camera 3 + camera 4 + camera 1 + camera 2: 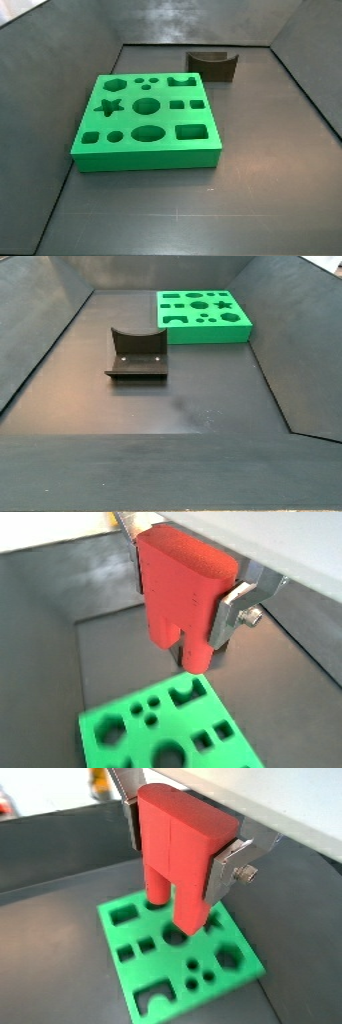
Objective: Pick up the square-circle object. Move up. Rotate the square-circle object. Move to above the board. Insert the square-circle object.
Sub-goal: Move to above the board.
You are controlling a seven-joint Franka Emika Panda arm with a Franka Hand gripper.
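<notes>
In both wrist views my gripper [185, 604] [182, 863] is shut on the square-circle object [174, 572] [174, 828], a red peg block. Its silver fingers [231, 616] [229, 872] press on its two sides. The peg hangs upright with two prongs pointing down, one round and one square. The green board [134, 744] [114, 933] with shaped cut-outs lies below the prongs with a gap between them. Both side views show the board [147, 155] [207, 334] flat on the floor. Neither the gripper nor the peg appears in them.
The dark grey fixture [211, 64] [136, 354] stands on the floor apart from the board. Sloping dark walls [54, 80] [281, 336] enclose the floor on all sides.
</notes>
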